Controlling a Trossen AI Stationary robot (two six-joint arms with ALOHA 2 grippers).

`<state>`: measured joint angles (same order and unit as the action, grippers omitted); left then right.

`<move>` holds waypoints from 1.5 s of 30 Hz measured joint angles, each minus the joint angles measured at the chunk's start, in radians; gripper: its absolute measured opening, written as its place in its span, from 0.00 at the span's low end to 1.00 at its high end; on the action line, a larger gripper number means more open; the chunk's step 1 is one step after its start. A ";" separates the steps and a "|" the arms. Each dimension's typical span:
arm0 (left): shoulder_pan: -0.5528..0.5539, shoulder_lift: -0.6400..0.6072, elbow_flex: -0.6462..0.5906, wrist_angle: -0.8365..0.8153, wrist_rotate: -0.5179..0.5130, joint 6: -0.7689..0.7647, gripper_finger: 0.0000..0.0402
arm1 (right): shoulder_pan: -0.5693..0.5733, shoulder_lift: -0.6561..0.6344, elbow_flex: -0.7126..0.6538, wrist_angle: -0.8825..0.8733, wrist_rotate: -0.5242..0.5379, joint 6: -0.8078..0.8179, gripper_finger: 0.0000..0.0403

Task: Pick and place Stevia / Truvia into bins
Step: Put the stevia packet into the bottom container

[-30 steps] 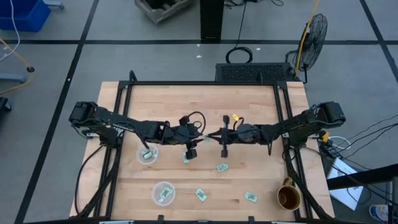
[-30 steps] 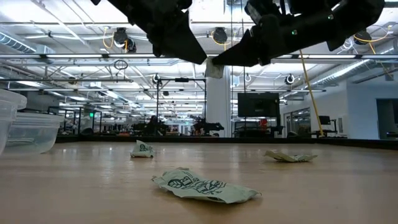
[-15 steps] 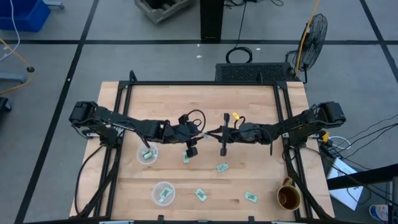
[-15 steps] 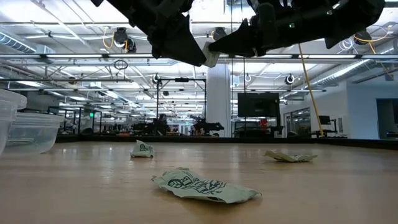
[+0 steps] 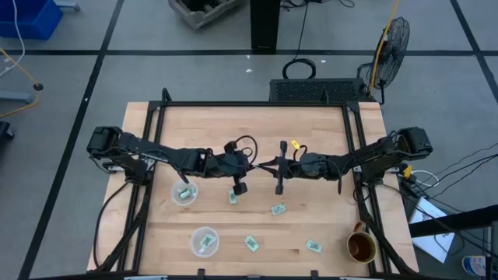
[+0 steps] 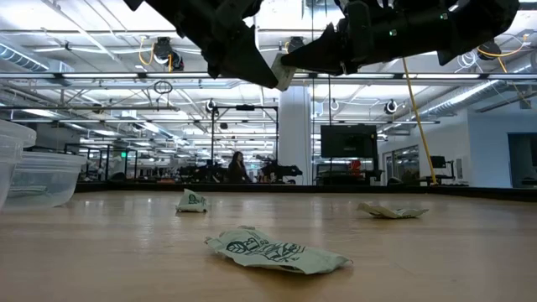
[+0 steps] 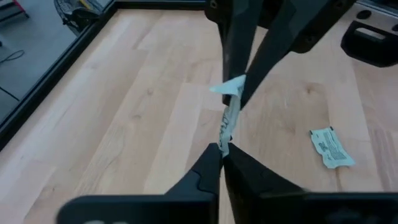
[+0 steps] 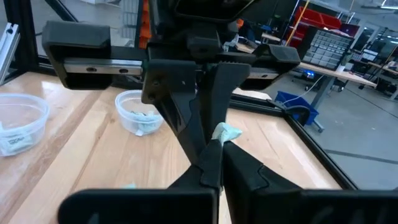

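Observation:
One pale green and white Stevia sachet point(image 7: 229, 115) hangs in the air over the table's middle, between both grippers. My left gripper point(image 5: 250, 166) and my right gripper point(image 5: 263, 166) meet tip to tip there, each shut on it; the low view shows the sachet point(image 6: 284, 77) high above the tabletop. Several more sachets lie flat on the wood point(image 5: 276, 208), point(image 5: 250, 243), point(image 5: 313, 246), point(image 5: 233, 197). Two clear cups point(image 5: 184, 193), point(image 5: 204, 241) stand near the left front, each with sachets inside. My left gripper pinches one end of the sachet point(image 7: 222, 144) between its two fingertips, slanting down from the table's left. The sachet is lifted clear. My right gripper pinches the opposite end point(image 8: 219, 138) between its fingertips, level from the table's right; a crumpled corner point(image 8: 229, 131) sticks out past them.
A brown-gold mug point(image 5: 361, 246) stands at the near right corner. A black frame rail point(image 5: 257, 104) borders the far edge. In the low view a crumpled sachet point(image 6: 277, 252) lies close in front, and a cup point(image 6: 25, 172) shows at the left.
The right gripper has risen a little. The two grippers still meet at the sachet.

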<state>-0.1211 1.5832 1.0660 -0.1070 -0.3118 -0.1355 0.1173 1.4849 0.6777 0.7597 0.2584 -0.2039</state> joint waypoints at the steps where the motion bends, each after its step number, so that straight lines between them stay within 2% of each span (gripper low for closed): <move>1: -0.002 0.000 0.000 0.000 0.000 0.000 0.03 | 0.000 0.000 0.000 0.000 0.000 0.000 0.01; 5: -0.005 0.000 0.000 0.000 0.000 0.003 0.04 | 0.000 0.000 0.000 -0.004 -0.001 0.000 0.07; 9: -0.004 0.000 0.000 -0.006 0.006 0.002 0.02 | 0.000 0.000 0.000 -0.035 -0.001 0.007 0.18; 13: -0.007 -0.001 0.000 -0.056 0.075 -0.013 0.03 | 0.000 0.000 0.000 -0.083 0.000 0.057 0.28; 16: -0.017 -0.013 0.000 -0.135 0.168 -0.060 0.01 | 0.002 0.000 -0.001 -0.151 0.000 0.088 0.35; 21: -0.072 -0.045 0.001 -0.277 0.436 -0.112 0.02 | 0.002 0.000 -0.001 -0.264 0.000 0.091 0.41; 23: -0.116 -0.062 0.003 -0.337 0.507 -0.145 0.01 | 0.002 0.001 -0.004 -0.287 0.001 0.091 0.42; 27: -0.217 -0.092 0.009 -0.418 0.638 -0.280 0.02 | 0.002 0.000 -0.021 -0.257 0.001 0.083 0.42; 29: -0.282 -0.096 0.005 -0.462 0.664 -0.390 0.02 | 0.002 0.000 -0.024 -0.255 0.002 0.080 0.42; 32: -0.371 -0.069 0.007 -0.452 0.653 -0.545 0.01 | 0.000 0.000 -0.029 -0.256 0.002 0.080 0.42; 37: -0.482 -0.008 0.005 -0.491 0.539 -0.730 0.03 | 0.000 0.000 -0.029 -0.255 0.002 0.080 0.42; 42: -0.523 0.054 0.005 -0.492 0.518 -0.821 0.01 | 0.000 0.000 -0.029 -0.256 0.002 0.083 0.42; 45: -0.524 0.083 0.004 -0.490 0.520 -0.877 0.04 | 0.000 0.000 -0.029 -0.256 0.002 0.098 0.42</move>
<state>-0.6448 1.6664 1.0702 -0.5968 0.2077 -1.0128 0.1177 1.4853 0.6491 0.5034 0.2600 -0.1061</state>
